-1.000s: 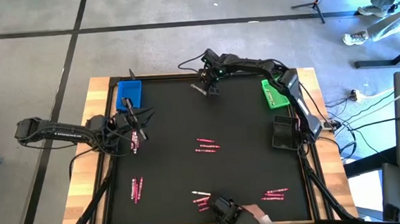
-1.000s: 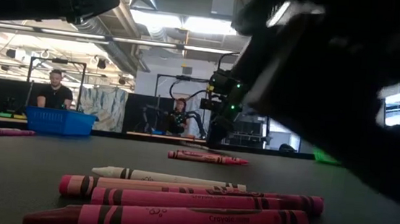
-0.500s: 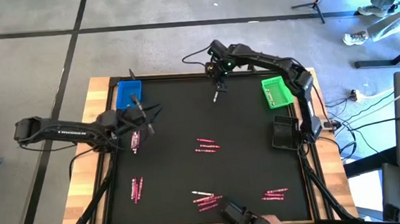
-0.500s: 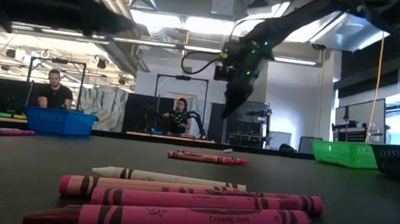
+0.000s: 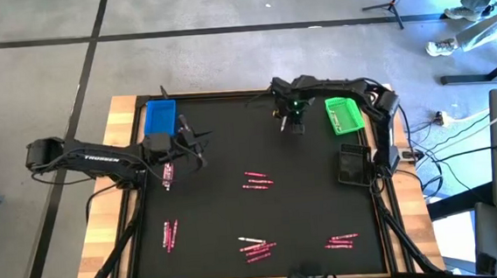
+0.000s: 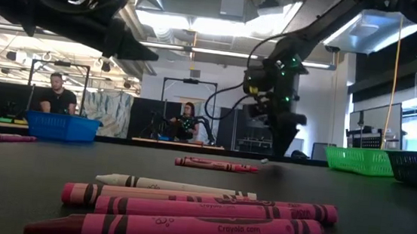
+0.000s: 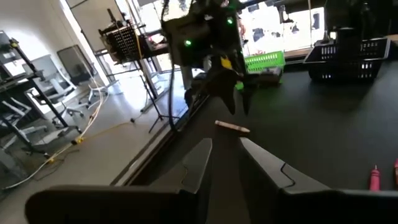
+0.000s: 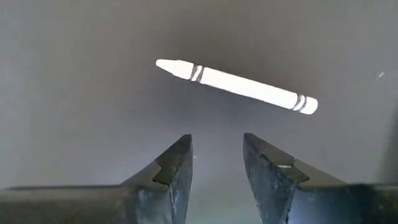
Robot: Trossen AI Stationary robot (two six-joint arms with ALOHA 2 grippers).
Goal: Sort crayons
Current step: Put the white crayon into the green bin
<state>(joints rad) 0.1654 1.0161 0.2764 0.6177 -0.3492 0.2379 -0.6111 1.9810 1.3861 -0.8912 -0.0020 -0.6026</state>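
Hovering over the far part of the black mat, the right gripper (image 8: 216, 165) had its fingers parted with nothing between them, a white crayon (image 8: 236, 86) lying flat just beyond the tips, beside the green basket (image 5: 342, 115). My worry was the approach: the crayon lay slanted across the gap, so closing might roll it away. It looked pale, thin, with dark bands near both ends. The left gripper (image 7: 225, 163) hung slightly spread and empty near the blue basket (image 5: 159, 117). Magenta crayons (image 6: 193, 210) lay in clusters nearer the front.
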